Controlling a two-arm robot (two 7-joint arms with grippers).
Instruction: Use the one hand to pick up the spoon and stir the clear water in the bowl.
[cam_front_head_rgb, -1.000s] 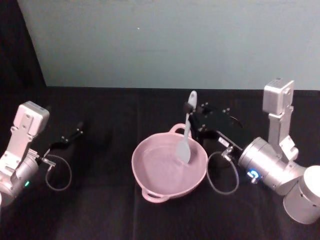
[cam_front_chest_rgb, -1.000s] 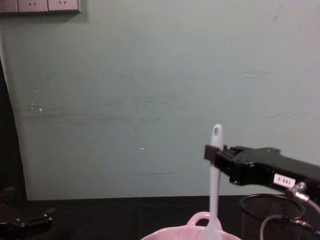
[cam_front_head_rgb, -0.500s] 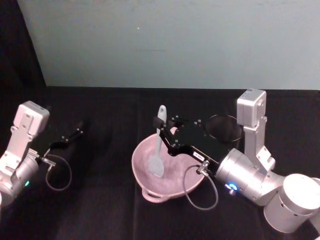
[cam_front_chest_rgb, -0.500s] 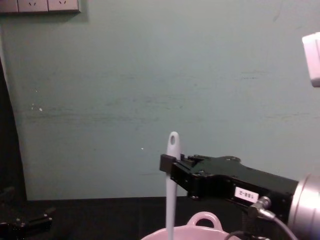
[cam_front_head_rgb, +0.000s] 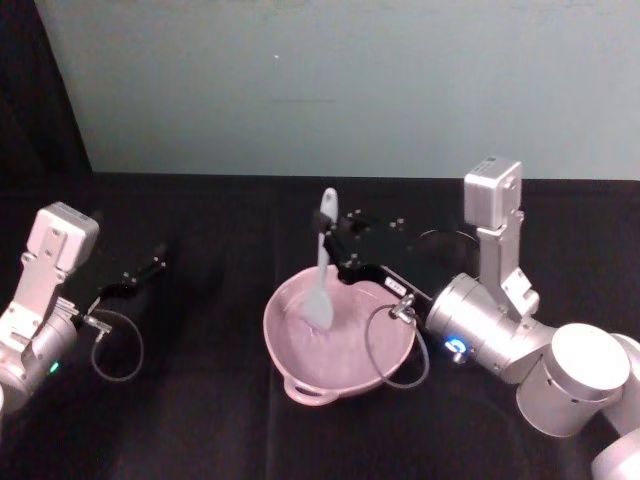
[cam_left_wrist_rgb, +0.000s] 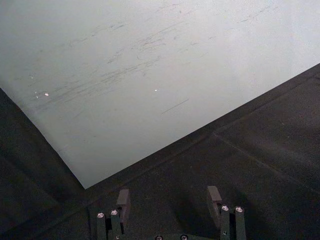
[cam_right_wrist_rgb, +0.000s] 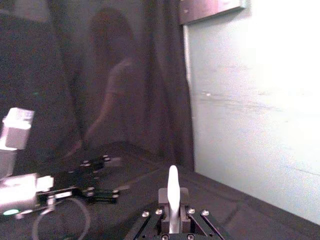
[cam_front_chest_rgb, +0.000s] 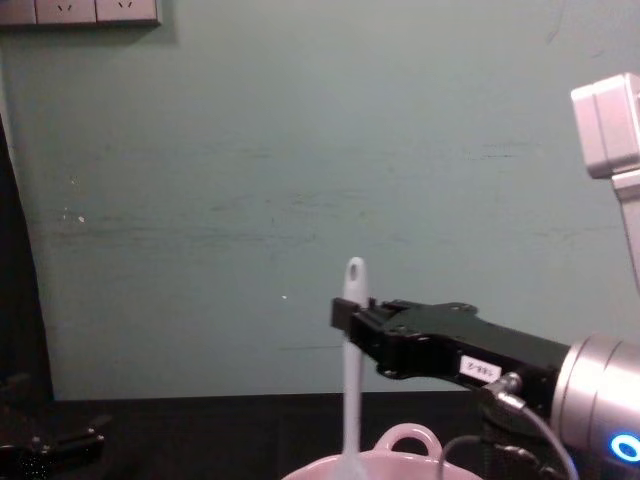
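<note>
One arm is at work, the right. Nearest the robot, below the right gripper's tips, sits the pale pink bowl (cam_front_head_rgb: 270, 340), its near looped handle pointing back toward the body. The white spoon (cam_front_head_rgb: 323, 262) stands nearly upright in it, with the paddle blade down in the far-left part of the bowl. Its holed handle end pokes up above the fingers. The right gripper (cam_front_head_rgb: 337, 243) reaches in from the right over the bowl's far rim and is clamped on the spoon's handle just under the hole. In the right wrist view the spoon (cam_right_wrist_rgb: 172, 186) rises straight from between the closed-in fingers. In the chest view the spoon (cam_front_chest_rgb: 352, 380) hangs below the gripper (cam_front_chest_rgb: 347, 312) into the bowl (cam_front_chest_rgb: 405, 429).

Half a second ago the blade lay nearer the robot, toward the bowl's left middle; it has since swept toward the far rim. A full second ago it was at the bowl's right side.

Well off to that gripper's left, the left gripper (cam_front_head_rgb: 148, 270) is parked low over the black table (cam_front_head_rgb: 200, 420), fingers (cam_left_wrist_rgb: 123, 202) spread wide. Farthest back stands the pale green wall (cam_front_head_rgb: 350, 90).
</note>
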